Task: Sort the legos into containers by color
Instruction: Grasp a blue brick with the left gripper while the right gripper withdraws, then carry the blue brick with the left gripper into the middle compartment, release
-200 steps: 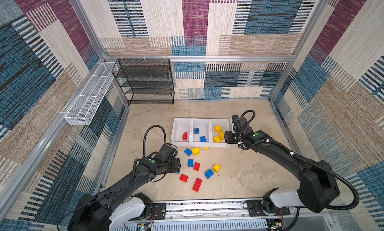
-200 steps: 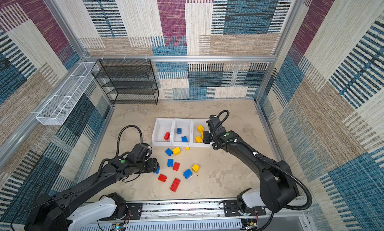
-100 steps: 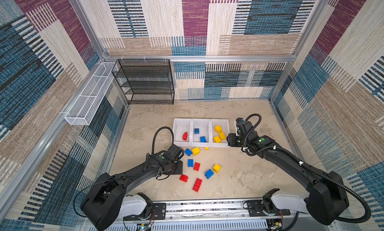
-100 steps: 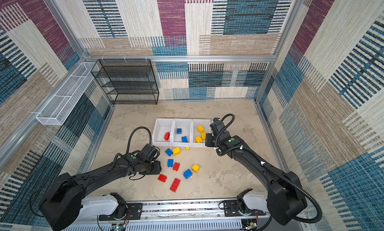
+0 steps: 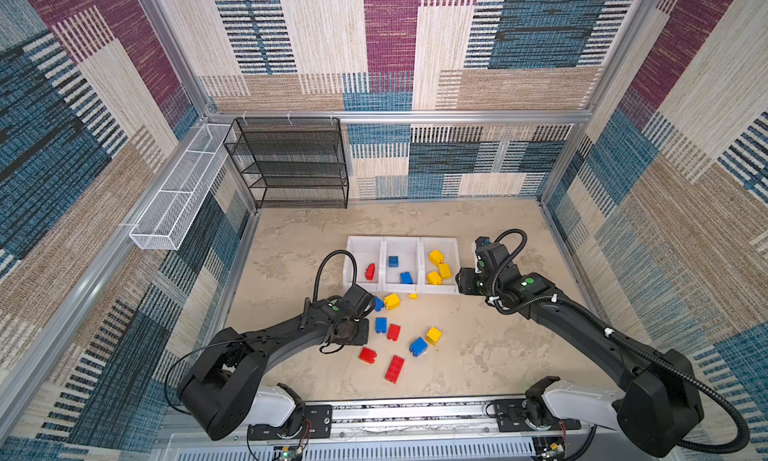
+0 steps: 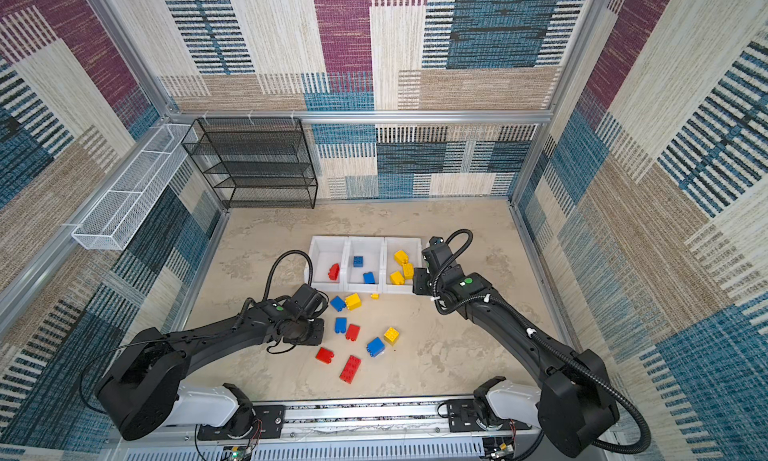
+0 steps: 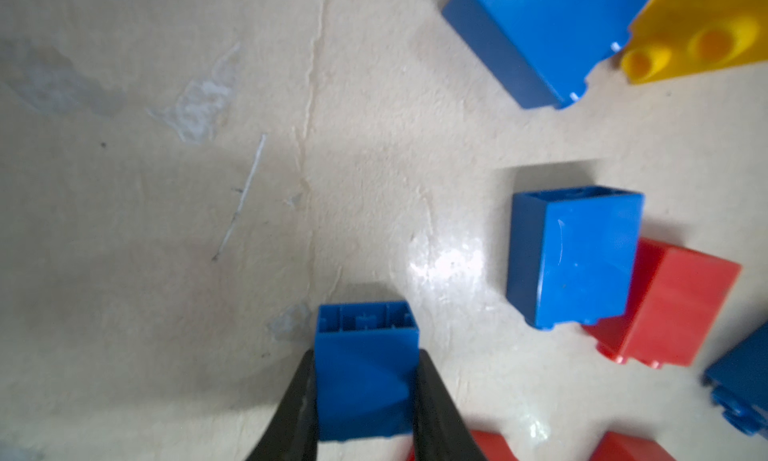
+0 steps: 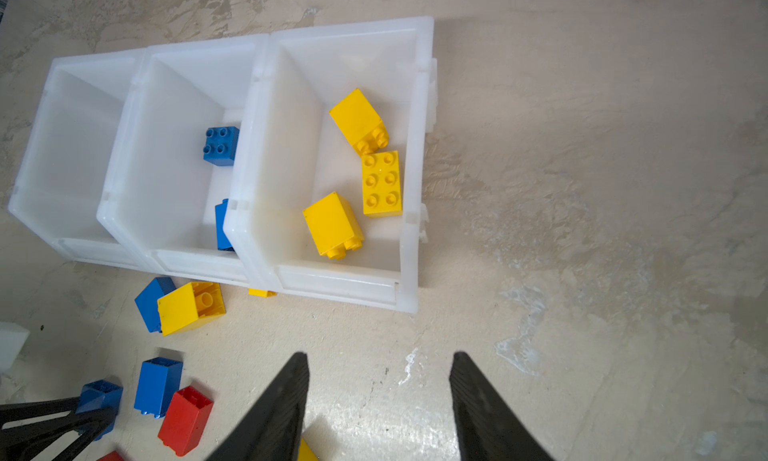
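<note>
left hand [image 7: 365, 357]: clamped on small blue lego brick [image 7: 365, 334], low over bench [image 7: 166, 230], near loose blue brick [image 7: 573, 255] and red brick [image 7: 673, 305] | right hand [image 8: 378, 357]: jaws apart, empty, beside yellow-brick bin [image 8: 411, 147]

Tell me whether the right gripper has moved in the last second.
Yes, slightly: the right gripper has slid along the yellow bin's right wall toward its near corner.

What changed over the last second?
The left gripper reached in and closed on a small blue plastic lego brick. The right gripper, open and empty, drew back slightly from the white plastic bins. Other bricks stayed put.
</note>
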Available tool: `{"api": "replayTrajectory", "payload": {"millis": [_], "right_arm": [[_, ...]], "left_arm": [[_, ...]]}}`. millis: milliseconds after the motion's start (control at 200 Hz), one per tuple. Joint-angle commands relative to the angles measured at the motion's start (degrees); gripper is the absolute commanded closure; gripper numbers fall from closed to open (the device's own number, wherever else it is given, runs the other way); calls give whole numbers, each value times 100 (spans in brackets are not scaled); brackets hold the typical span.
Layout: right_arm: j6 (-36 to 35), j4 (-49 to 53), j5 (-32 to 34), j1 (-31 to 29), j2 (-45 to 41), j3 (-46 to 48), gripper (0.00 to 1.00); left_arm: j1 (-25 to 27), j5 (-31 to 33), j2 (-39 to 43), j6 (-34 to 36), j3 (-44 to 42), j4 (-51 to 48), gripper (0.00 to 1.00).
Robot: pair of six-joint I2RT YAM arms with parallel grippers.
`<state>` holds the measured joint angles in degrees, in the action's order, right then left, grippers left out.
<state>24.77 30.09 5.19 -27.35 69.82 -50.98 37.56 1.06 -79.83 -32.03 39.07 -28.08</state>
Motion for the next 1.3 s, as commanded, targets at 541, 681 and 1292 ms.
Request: {"api": "replayTrajectory", "payload": {"millis": [541, 681, 1292], "right_arm": [[282, 272, 98, -2, -545, 91, 43], [309, 409, 172, 1, -781, 151, 43], [414, 481, 189, -4, -1041, 440, 41]], "left_arm": [[-71, -176, -2199, 1643, 4216, -303, 73], [-113, -238, -2967, 1776, 5040, -629, 71], [-124, 105, -3218, 1873, 5307, -735, 43]]}}
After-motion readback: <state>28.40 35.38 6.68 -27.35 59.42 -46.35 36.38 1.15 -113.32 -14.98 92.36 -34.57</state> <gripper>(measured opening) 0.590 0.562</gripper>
